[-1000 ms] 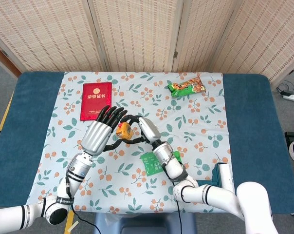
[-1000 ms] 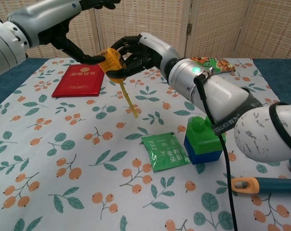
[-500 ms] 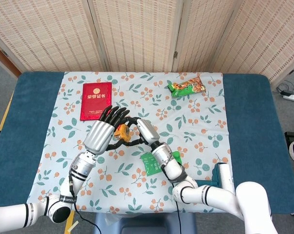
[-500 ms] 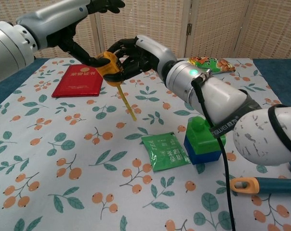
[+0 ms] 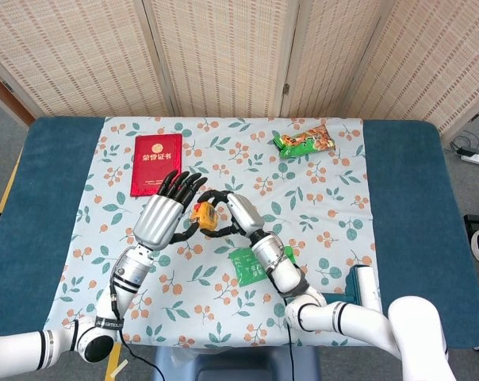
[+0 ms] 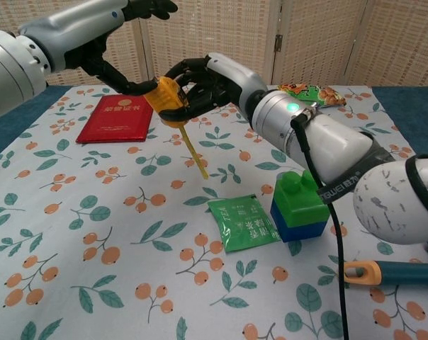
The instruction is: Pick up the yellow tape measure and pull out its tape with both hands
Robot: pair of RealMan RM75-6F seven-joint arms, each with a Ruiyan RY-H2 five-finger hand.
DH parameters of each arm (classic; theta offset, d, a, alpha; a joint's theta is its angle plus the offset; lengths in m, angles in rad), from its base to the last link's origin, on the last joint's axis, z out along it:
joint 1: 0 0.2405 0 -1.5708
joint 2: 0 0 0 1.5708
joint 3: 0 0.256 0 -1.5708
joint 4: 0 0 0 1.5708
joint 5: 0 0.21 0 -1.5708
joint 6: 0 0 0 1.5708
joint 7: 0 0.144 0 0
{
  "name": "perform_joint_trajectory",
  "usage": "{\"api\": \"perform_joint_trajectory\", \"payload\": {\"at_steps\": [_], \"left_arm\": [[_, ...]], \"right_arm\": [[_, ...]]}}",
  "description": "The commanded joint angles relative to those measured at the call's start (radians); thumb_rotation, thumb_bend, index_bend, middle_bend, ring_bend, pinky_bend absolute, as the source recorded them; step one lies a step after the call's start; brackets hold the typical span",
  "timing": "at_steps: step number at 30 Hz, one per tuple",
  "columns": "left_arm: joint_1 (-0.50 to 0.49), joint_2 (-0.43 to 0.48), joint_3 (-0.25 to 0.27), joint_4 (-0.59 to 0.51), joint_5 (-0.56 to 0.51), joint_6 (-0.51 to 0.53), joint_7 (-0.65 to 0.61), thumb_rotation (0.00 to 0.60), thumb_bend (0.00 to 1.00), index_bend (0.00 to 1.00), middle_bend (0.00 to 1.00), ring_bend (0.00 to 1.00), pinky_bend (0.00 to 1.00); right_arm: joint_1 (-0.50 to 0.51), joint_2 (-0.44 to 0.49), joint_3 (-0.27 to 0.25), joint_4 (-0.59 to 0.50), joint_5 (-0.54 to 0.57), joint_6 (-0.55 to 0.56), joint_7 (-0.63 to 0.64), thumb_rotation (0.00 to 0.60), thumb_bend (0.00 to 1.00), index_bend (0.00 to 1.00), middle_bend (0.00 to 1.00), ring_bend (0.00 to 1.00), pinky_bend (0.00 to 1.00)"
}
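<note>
Only the chest view shows the tape (image 6: 195,154) dangling from the yellow tape measure (image 6: 166,97); right hand (image 6: 203,83) grips it, left hand (image 6: 132,42) touches it.

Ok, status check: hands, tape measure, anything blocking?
Right hand grips yellow tape measure, lifted above table. Left hand touches its case, fingers spread. Tape partly out, dangling. Nothing blocking.

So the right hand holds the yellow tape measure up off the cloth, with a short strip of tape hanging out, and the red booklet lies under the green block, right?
Not quite. The chest view shows the red booklet lying alone on the cloth, far from the green block, which sits on a blue one. The rest holds: the right hand holds the yellow tape measure aloft, tape hanging out.
</note>
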Motion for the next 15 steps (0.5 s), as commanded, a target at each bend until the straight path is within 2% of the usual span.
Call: {"api": "perform_joint_trajectory", "payload": {"at_steps": [1,7,15], "left_arm": [[-0.001,0.001,0.001,0.001,-0.004,-0.001,0.002,0.600,0.44,0.13,0.10,0.07,0.00],[-0.002,0.005,0.005,-0.001,-0.012,0.002,0.014,0.600,0.52,0.23,0.10,0.07,0.00],[-0.005,0.019,0.008,-0.013,-0.032,-0.004,0.035,0.600,0.52,0.42,0.11,0.08,0.00]], "right_arm": [[-0.002,0.003,-0.001,-0.004,-0.001,0.002,0.000,0.600,0.42,0.58,0.50,0.44,0.21],[-0.009,0.010,-0.004,-0.009,-0.001,0.004,0.000,0.600,0.42,0.58,0.50,0.44,0.21],[-0.012,0.011,-0.004,-0.004,0.000,0.005,0.004,0.600,0.42,0.58,0.50,0.44,0.21]]}}
